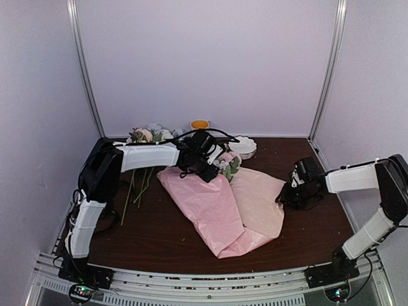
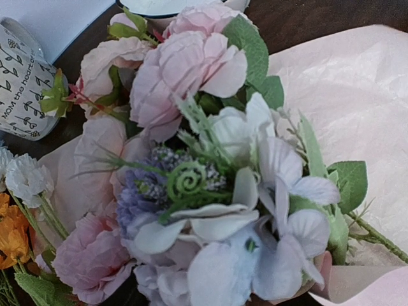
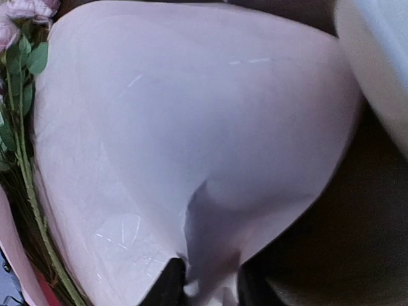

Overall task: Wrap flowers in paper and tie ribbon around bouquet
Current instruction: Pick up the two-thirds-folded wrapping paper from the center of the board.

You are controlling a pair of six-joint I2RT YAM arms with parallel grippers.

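Top view: bouquet (image 1: 209, 203) on the worktop (image 1: 159, 236), its blooms under the left hand (image 1: 205, 164). The paper (image 1: 262, 203) spreads rightward to the right hand (image 1: 290, 194), with loose flowers (image 1: 148, 136) behind.
Left wrist view alone gives us the blooms close and a lettered mug (image 2: 22, 83). We cannot tell that hand's state.
Right wrist view alone shows us fingers (image 3: 171, 285) pinching the paper's edge.

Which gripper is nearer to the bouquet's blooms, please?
Left. The left gripper is right over the blooms; the right gripper sits away at the right edge of the paper, pinching it.
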